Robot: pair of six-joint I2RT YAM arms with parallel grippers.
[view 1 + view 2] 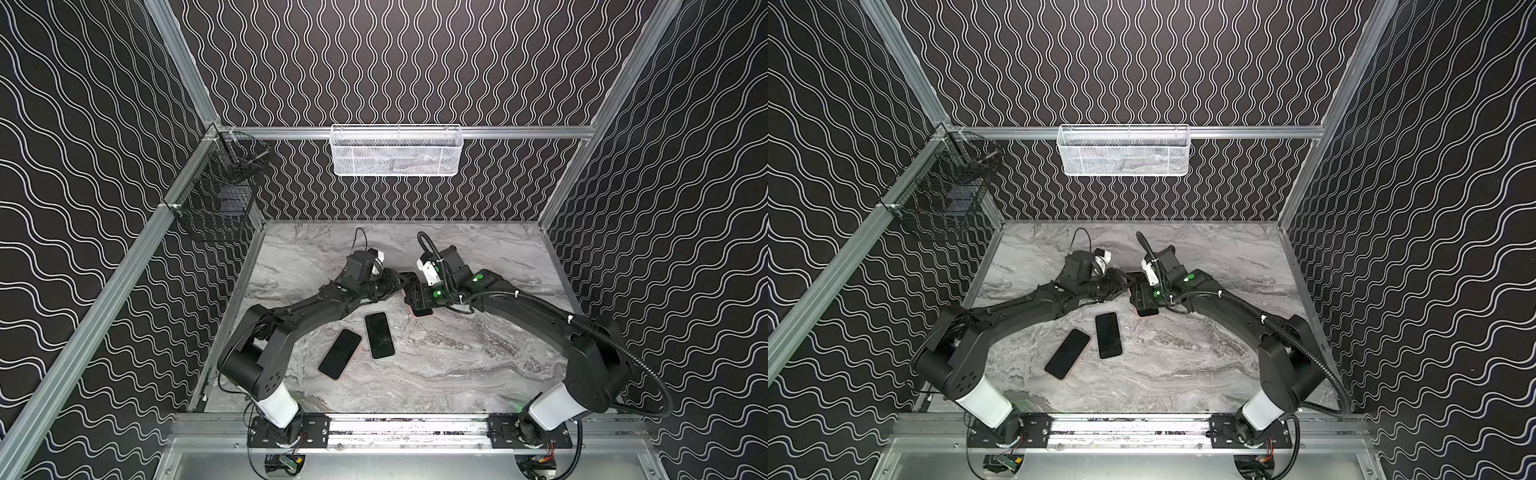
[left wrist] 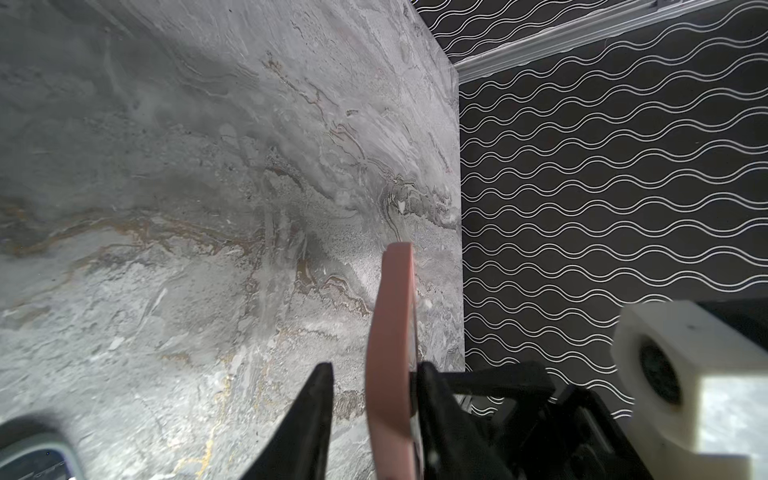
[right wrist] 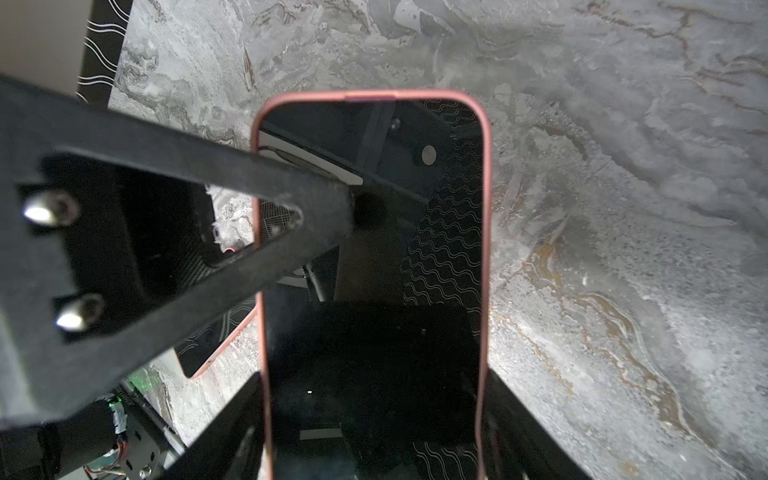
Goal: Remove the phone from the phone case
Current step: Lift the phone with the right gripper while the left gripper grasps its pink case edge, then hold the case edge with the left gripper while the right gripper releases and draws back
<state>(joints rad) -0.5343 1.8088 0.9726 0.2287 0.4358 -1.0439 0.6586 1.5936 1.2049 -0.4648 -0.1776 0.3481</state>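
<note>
Phone case [image 3: 487, 216] between right fingers [image 3: 519, 424]

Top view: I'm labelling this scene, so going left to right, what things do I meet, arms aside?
The black wire basket → tilted phone → straighter phone → pink-cased phone, lifted between the arms. The white mesh basket is left out because it spans the phones.

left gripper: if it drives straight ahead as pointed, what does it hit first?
The pink phone case: its edge sits between the fingers of the left gripper, so it would seat deeper. Beyond looks like table, depth unclear.
</note>
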